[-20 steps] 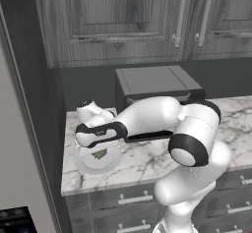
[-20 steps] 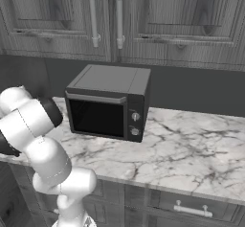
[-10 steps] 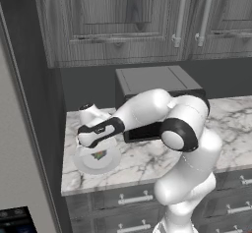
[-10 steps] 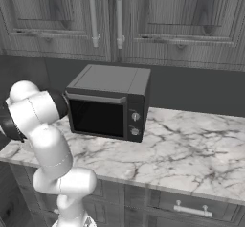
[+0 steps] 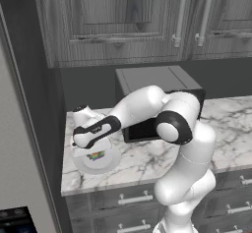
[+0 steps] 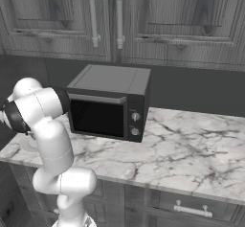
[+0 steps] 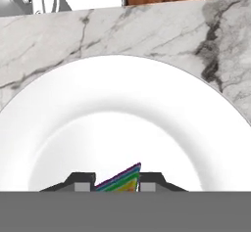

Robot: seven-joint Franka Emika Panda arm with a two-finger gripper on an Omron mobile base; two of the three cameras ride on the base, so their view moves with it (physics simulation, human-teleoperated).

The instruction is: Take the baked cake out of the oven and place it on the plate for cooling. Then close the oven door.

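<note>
Your gripper (image 7: 115,183) is clamped narrow on the cake (image 7: 120,179), a rainbow-striped wedge whose tip pokes up between the two dark fingertips (image 7: 81,182) in the hand view. Directly beneath it sits the white plate (image 7: 122,108), on the marble counter (image 7: 147,28).

From the left base view, you see the arm bent low over the counter's left end, with the gripper (image 5: 87,148) just above the plate (image 5: 110,160) and the cake (image 5: 96,156) showing as a coloured patch over the plate's middle. Whether the cake already touches the plate you cannot tell from these pictures.

Behind the arm a black microwave (image 6: 107,104) stands on the counter (image 6: 191,149) against the wall, its door shut, under grey cupboards (image 6: 143,15) with bar handles. Drawers (image 5: 133,197) run below the counter edge.
</note>
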